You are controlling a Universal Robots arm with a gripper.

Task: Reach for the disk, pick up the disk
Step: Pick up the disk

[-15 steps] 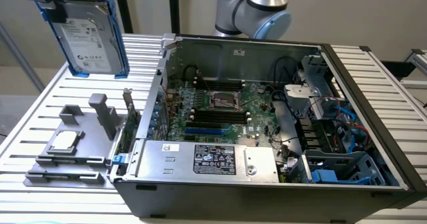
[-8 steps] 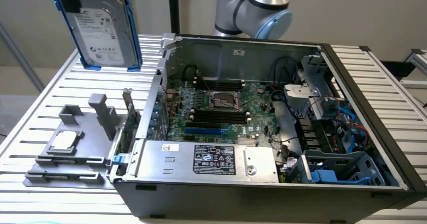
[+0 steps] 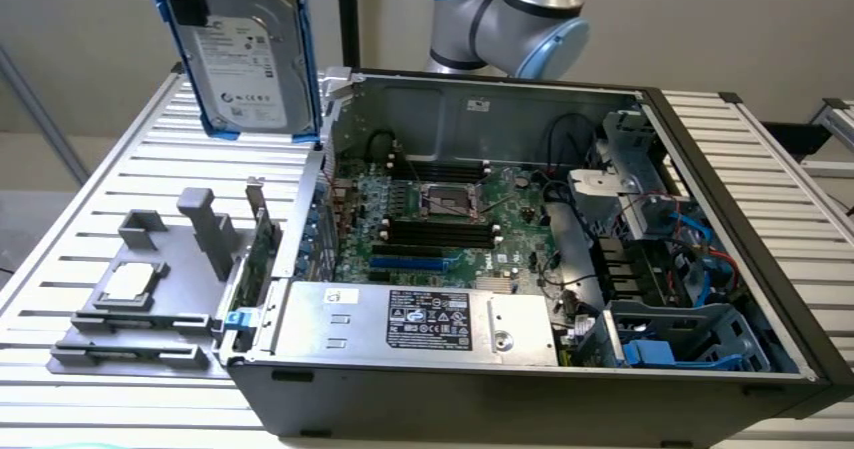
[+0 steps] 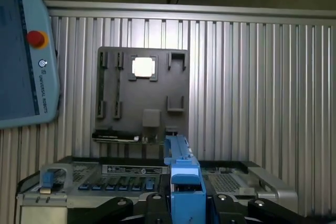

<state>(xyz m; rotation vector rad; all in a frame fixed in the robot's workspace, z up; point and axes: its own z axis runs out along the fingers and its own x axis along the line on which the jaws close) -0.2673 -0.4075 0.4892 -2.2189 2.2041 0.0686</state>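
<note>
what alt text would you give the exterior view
A disk with a blue bracket hangs upright in the air above the slatted table, beside an open computer case. A grey tray with a chip lies on the table at the exterior view's left.

Computer case (image 3: 534,394) sits on the desk (image 3: 134,159), tray (image 3: 167,269) beside it at the exterior view's left, chip (image 3: 130,282) on the tray. The disk (image 3: 251,59) hangs upright above the desk, behind the tray.
</note>
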